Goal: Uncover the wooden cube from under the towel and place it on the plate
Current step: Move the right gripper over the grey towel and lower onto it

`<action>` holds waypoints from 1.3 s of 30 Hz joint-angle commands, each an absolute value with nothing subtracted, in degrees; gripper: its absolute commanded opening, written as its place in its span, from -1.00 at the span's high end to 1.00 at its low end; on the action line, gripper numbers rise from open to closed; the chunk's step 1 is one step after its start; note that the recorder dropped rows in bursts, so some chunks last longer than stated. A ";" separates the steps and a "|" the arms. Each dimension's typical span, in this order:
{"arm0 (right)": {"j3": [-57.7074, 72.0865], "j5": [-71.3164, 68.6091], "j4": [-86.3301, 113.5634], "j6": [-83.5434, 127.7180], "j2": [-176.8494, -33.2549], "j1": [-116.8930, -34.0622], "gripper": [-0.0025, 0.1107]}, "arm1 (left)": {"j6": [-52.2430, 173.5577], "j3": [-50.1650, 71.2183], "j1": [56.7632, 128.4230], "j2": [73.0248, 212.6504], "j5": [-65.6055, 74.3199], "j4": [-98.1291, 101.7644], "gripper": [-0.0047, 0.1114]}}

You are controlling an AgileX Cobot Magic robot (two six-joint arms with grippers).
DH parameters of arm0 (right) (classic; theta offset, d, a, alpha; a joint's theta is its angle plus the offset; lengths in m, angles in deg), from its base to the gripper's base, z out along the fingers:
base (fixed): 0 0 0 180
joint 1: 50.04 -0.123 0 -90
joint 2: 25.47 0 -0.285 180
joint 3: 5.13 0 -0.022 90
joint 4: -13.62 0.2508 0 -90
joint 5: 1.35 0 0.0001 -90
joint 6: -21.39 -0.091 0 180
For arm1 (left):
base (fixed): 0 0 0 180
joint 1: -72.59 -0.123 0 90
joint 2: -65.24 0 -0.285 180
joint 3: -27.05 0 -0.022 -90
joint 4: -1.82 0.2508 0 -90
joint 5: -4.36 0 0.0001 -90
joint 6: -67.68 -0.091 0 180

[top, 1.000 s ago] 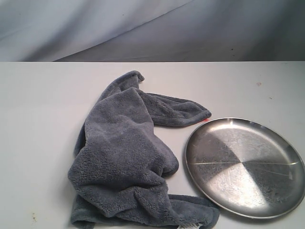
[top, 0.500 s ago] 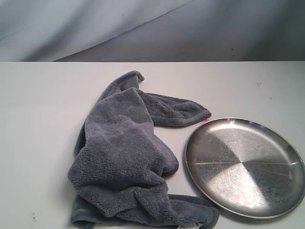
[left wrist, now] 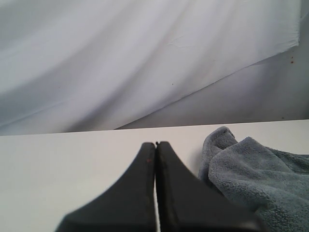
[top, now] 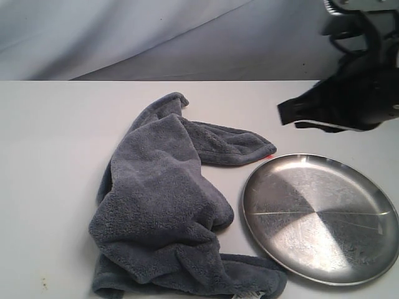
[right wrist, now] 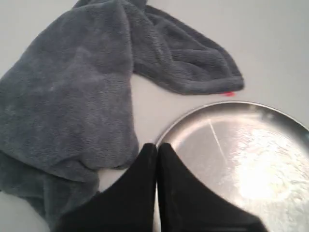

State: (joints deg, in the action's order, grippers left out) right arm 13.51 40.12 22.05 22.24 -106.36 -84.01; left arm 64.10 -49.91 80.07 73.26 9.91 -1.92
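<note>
Newly arrived, my right end effector, clenched, near one plate; left end effector clenched; one towel.

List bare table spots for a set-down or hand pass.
Free: table left of the towel; strip behind the towel to the far edge; the plate itself. Crowded: narrow gap between towel and plate; right gripper hangs near the plate's far side.

You have the left gripper with its black jaws pressed together and holding nothing, out over the white table, the fluffy blue-grey towel lying bunched just beside the gripper and a pale draped backdrop beyond it.
</note>
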 commanded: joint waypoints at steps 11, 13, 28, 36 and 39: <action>5.32 30.80 28.73 23.64 -122.92 -94.09 0.96 | 64.26 -50.17 79.95 73.02 9.30 -1.95 0.92; 5.32 30.50 28.73 25.41 -124.58 -94.09 0.96 | 64.26 -50.17 79.95 73.02 9.30 -1.95 0.92; 5.32 27.10 29.65 42.69 -128.99 -99.59 0.06 | 64.26 -50.17 79.95 73.02 9.30 -1.95 0.92; 5.32 19.70 29.73 41.29 -130.23 -104.28 -0.04 | 64.26 -50.17 79.95 73.02 9.30 -1.95 0.92; 5.32 20.39 30.11 39.81 -131.73 -104.85 -0.04 | 64.26 -50.17 79.95 73.02 9.30 -1.95 0.92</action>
